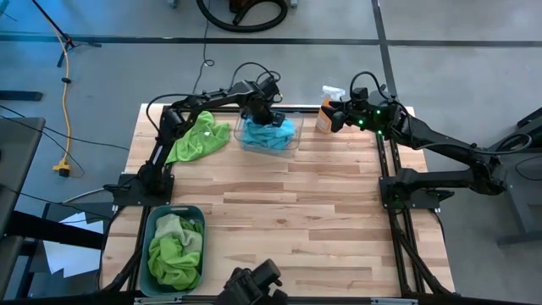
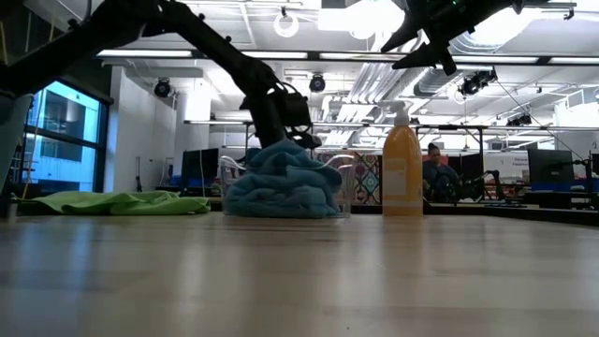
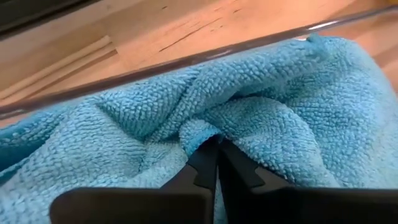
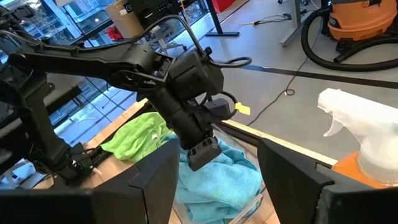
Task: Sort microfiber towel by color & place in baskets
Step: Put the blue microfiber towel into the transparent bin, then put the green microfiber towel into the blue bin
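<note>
A heap of turquoise blue towels [image 1: 273, 133] fills the clear bin [image 1: 292, 144] at the table's far side. My left gripper [image 3: 217, 148] points down into that heap, shut on a blue towel [image 3: 273, 118]. One lime green towel [image 1: 200, 140] lies flat on the table left of the clear bin. More green towels [image 1: 175, 250] lie in the teal-grey bin [image 1: 151, 222] at the near left corner. My right gripper [image 4: 217, 152] is open and hovers above the table's far right, beside the orange spray bottle [image 1: 324, 116], touching nothing. My left gripper pinches a raised fold [image 3: 198, 132] of the top blue towel between its two fingertips, coming from above and pointing down. How many layers it has, I cannot tell. The towel rests on the heap inside the clear bin [image 3: 186, 62] and lies slack.
The orange spray bottle [image 2: 402, 173] stands upright just right of the clear bin [image 2: 343, 192]. The wooden tabletop [image 1: 322, 212] is bare across its middle and right. The arm bases and frame rails run along the left and right edges.
</note>
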Motion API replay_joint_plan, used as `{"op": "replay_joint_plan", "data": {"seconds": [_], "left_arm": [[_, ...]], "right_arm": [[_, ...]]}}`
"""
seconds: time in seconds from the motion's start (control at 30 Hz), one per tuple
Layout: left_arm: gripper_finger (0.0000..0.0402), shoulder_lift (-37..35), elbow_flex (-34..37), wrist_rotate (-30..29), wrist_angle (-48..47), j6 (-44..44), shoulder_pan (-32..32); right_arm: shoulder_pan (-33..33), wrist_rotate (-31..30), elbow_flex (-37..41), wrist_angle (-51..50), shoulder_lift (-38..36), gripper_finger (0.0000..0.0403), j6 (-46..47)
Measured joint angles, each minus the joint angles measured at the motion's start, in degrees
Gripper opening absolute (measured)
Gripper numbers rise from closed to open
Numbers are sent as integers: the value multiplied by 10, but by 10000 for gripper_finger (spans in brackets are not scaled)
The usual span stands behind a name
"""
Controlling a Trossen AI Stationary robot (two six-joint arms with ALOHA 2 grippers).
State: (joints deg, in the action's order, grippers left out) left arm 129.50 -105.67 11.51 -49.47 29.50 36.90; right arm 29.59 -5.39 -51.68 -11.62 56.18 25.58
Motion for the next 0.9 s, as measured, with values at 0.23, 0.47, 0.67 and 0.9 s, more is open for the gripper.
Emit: {"op": "replay_joint_plan", "data": {"seconds": [0.23,0.47,0.67,0.9], "left_arm": [[43,-3,-21,-1,-13,-22,2],[90,-40,-47,-9,-21,-51,3],[128,-77,-47,-17,-39,-75,2],[160,-133,-47,-17,-46,-106,1]], "right_arm": [[0,0,0,-2,1,216,-1],[0,0,0,-2,1,216,-1],[0,-6,0,-2,1,216,-1],[0,-6,0,-2,1,216,-1]]}}
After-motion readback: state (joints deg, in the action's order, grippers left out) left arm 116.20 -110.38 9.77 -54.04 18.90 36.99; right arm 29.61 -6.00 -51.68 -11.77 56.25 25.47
